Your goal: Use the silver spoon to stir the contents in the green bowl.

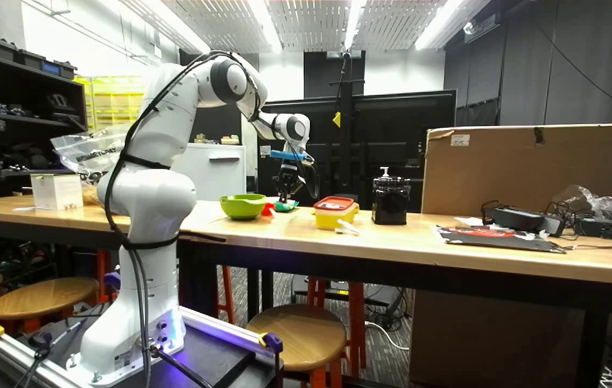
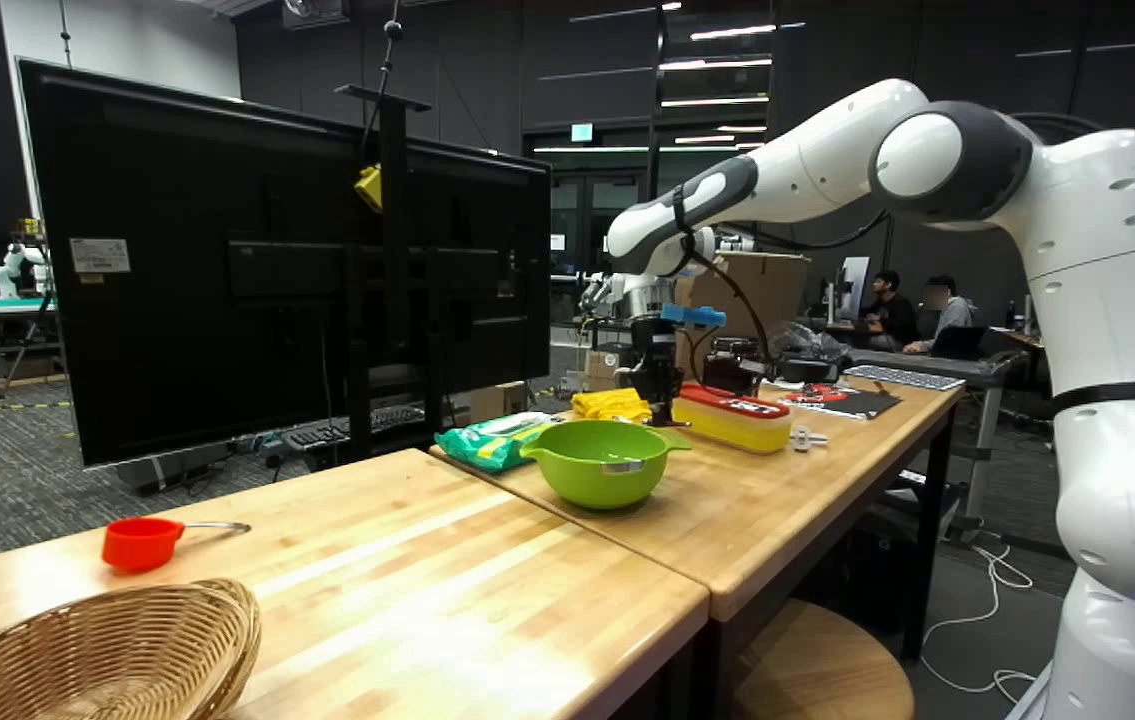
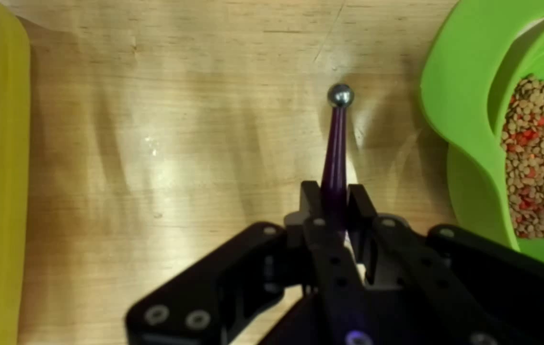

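Observation:
The green bowl (image 1: 242, 207) stands on the wooden table in both exterior views (image 2: 602, 478). It shows at the right of the wrist view (image 3: 463, 76), holding brown grains with red bits. My gripper (image 3: 334, 196) is shut on a dark purple handle (image 3: 336, 148) with a silver ball end, beside the bowl in the wrist view. The handle's other end is hidden by the fingers, so I cannot tell whether it is the silver spoon. The gripper points down near the table in both exterior views (image 1: 283, 199) (image 2: 665, 412), just beyond the bowl's rim in one.
A yellow container (image 2: 732, 425) with a red lid stands on the gripper's other side, at the wrist view's left edge (image 3: 5, 158). A green packet (image 2: 489, 447) and yellow cloth (image 2: 612, 404) lie nearby. A red cup (image 2: 140, 546), wicker basket (image 2: 97, 635) and black jar (image 1: 390, 202) stand farther off.

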You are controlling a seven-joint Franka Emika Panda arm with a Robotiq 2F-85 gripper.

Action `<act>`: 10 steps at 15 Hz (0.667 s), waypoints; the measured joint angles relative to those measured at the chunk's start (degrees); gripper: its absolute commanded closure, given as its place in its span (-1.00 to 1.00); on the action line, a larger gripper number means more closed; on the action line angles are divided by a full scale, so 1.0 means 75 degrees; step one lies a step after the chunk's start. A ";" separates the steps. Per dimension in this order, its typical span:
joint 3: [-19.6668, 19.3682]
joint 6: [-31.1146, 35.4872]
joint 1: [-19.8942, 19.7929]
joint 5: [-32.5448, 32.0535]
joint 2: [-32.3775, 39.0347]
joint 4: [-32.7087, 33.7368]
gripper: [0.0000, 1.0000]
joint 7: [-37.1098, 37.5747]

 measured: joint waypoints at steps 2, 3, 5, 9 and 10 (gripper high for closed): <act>-0.0026 0.0481 -0.0004 0.0000 -0.0198 -0.0591 0.93 -0.0079; -0.0039 0.0740 -0.0004 0.0000 -0.0288 -0.0887 0.93 -0.0135; -0.0065 0.1251 -0.0006 0.0003 -0.0428 -0.1463 0.93 -0.0224; -0.0083 0.1961 -0.0030 0.0023 -0.0609 -0.2207 0.21 -0.0417; -0.0083 0.2046 -0.0031 0.0022 -0.0661 -0.2291 0.10 -0.0464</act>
